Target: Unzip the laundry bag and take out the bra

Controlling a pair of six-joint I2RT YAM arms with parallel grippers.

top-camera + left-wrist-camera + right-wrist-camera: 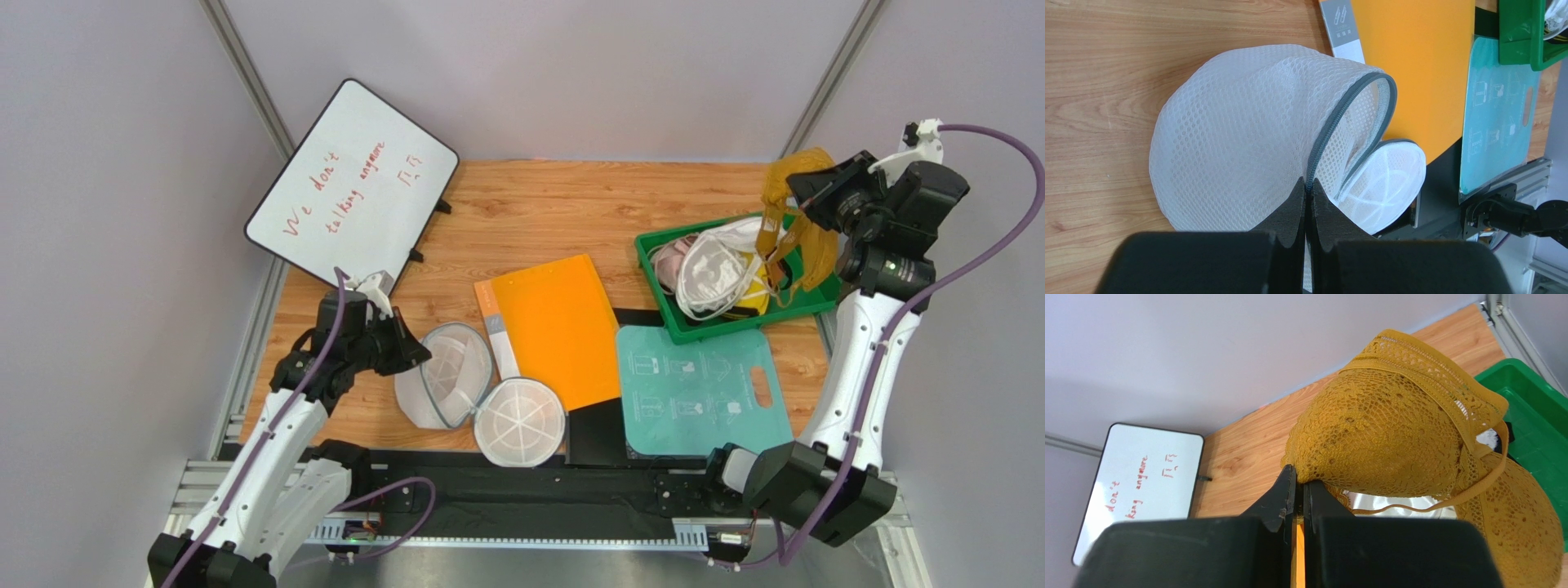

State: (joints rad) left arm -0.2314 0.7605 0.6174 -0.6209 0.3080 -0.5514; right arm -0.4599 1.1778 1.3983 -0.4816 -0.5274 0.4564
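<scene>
The white mesh laundry bag (444, 374) lies unzipped at the front left, its round lid (520, 422) folded out flat beside it. In the left wrist view the bag (1235, 135) gapes open along its dark zipper rim (1339, 116). My left gripper (411, 347) is shut on that rim, also in its own view (1309, 185). My right gripper (800, 186) is shut on the mustard-brown lace bra (797, 227) and holds it in the air above the green bin (810, 306). In the right wrist view the bra (1389, 435) hangs from my fingertips (1299, 478).
The green bin holds white and pale garments (711, 276). An orange folder (558, 325) and a teal mat (699, 390) lie mid-table. A whiteboard (350, 184) leans at the back left. Grey walls close in on both sides.
</scene>
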